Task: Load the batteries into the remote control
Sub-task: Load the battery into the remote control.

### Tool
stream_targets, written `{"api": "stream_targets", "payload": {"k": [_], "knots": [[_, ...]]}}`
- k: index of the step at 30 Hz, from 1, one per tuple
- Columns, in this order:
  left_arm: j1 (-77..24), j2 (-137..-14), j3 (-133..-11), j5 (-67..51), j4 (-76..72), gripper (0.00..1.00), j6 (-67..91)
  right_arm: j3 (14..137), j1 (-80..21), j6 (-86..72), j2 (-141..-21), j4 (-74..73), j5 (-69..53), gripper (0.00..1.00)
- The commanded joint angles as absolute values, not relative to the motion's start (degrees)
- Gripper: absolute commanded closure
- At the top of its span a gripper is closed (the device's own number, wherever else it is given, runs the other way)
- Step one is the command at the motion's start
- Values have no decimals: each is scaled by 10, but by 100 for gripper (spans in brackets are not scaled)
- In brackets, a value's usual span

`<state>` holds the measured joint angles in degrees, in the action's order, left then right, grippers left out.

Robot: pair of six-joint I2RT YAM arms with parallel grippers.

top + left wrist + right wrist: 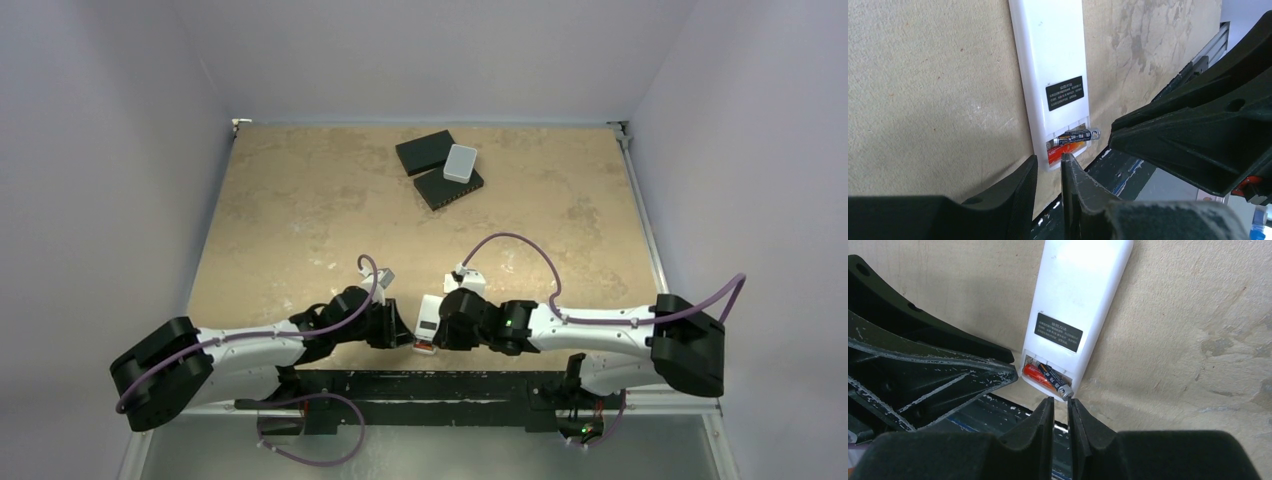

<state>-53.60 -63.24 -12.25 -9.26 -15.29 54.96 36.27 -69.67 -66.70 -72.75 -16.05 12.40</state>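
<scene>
The white remote control lies back-up at the table's front edge between both grippers. In the left wrist view the remote control shows its open recess. The red-orange battery lies seated in it. The dark battery lies askew on top, one metal end past the remote's side. The right wrist view shows the remote control, the red-orange battery and the dark battery. My left gripper is narrowly open and empty at the remote's end. My right gripper is narrowly open, its tips at the dark battery's end.
Two black flat boxes and a pale grey rounded box sit at the table's far middle. The dark base frame runs right below the remote. Each wrist view shows the other gripper close beside the remote.
</scene>
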Motion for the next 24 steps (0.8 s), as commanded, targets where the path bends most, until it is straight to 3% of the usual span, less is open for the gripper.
{"api": "stream_targets", "payload": {"k": [1, 24], "knots": [[-529, -640, -115, -108, -197, 78, 554, 361, -694, -682, -734, -146, 123, 77], [-526, -685, -115, -130, -247, 80, 556, 372, -694, -679, -764, -135, 113, 81]]}}
